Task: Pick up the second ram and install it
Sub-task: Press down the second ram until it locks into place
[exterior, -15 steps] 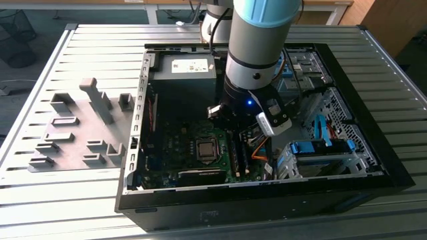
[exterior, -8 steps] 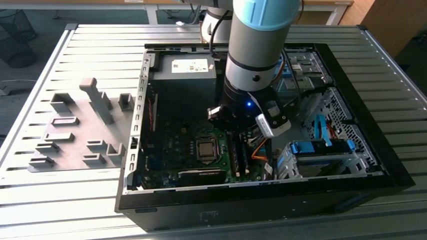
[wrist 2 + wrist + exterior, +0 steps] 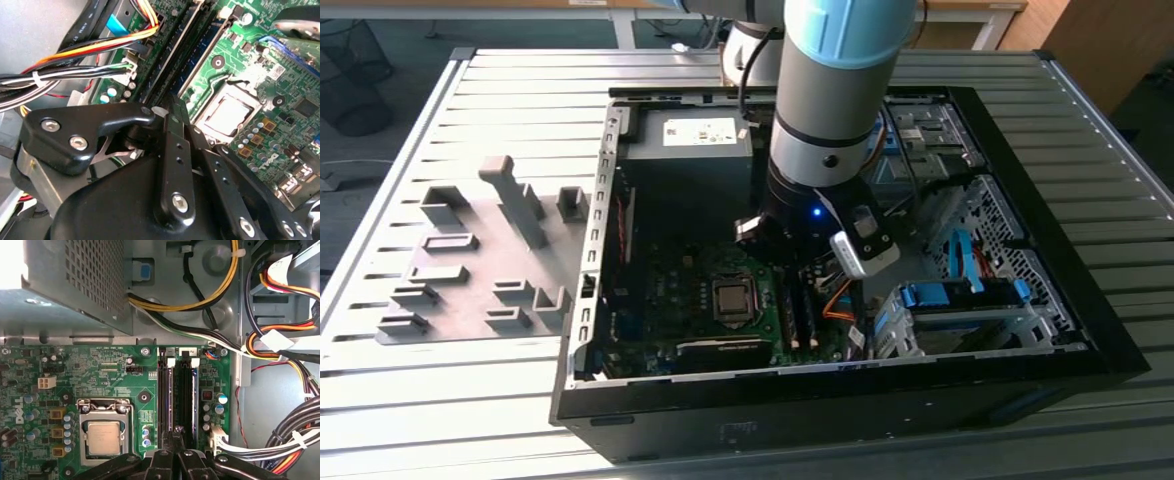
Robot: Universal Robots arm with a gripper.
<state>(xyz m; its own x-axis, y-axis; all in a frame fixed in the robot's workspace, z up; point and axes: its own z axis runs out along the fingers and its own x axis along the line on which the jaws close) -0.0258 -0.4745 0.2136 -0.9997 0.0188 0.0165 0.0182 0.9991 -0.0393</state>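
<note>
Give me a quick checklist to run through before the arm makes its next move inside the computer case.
1. Claw over the long black plastic memory slots: ok, its tip is at one end of them.
2. Claw jaws: ok, shut together.
3. Blue-green second ram stick seated in a slot: cannot tell.
4. Small white latch clips at the slots' far end locked: cannot tell.
5. Bundled black and white cables clear of the slots: ok, they lie off to one side.
6. Open black metal computer case flat on the slatted grey table: ok.
</note>
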